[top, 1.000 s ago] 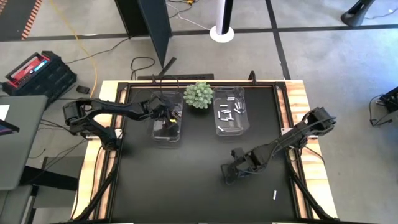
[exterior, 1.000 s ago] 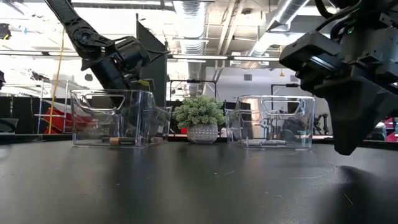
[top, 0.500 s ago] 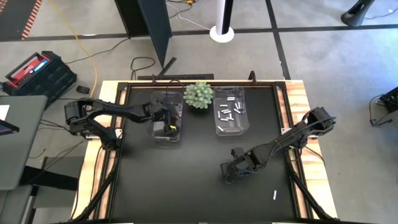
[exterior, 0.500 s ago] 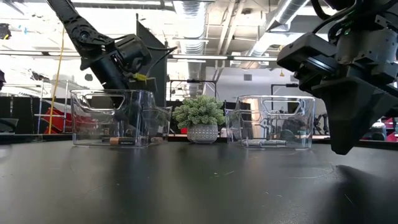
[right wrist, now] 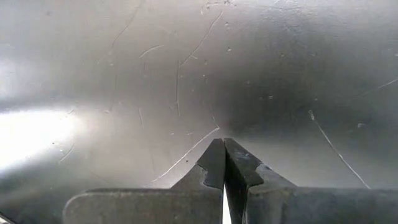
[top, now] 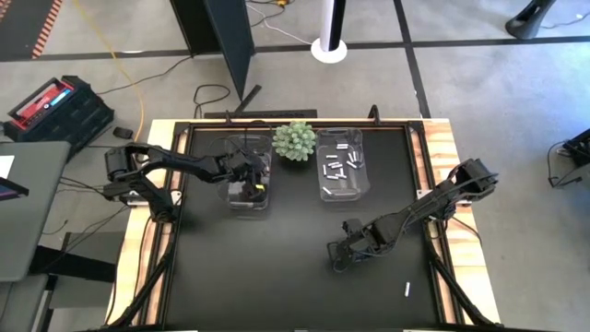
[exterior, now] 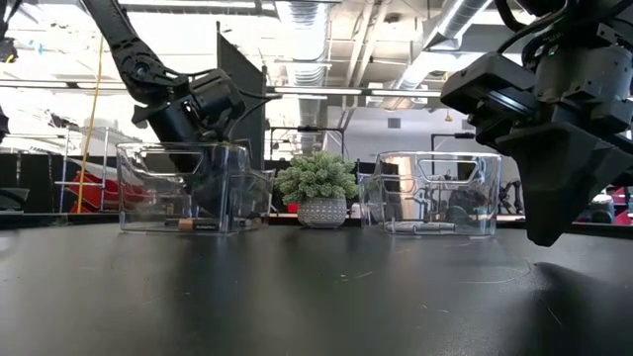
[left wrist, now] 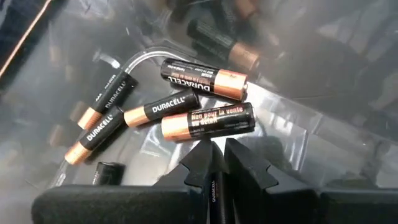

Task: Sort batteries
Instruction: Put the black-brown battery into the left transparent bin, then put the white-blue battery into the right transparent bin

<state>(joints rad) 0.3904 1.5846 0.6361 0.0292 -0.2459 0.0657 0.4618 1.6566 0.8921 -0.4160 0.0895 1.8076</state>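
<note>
Black desk (top: pixel 277 267), two clear bins: the left claw (left wrist: pixel 216 163) dips into the left bin (top: pixel 247 189), pinching a dark battery (left wrist: pixel 213 205) above its copper-ended kin — drop-off seems next. Right claw (top: pixel 339 261) hangs shut, empty, near one stray pale battery (top: pixel 406 289).

Dark copper-ended batteries (left wrist: pixel 208 120) lie flat, jumbled, in the left bin. Pale silver batteries (top: pixel 339 167) lie scattered in the right bin. One pale battery (top: pixel 406 289) lies loose, near right.
</note>
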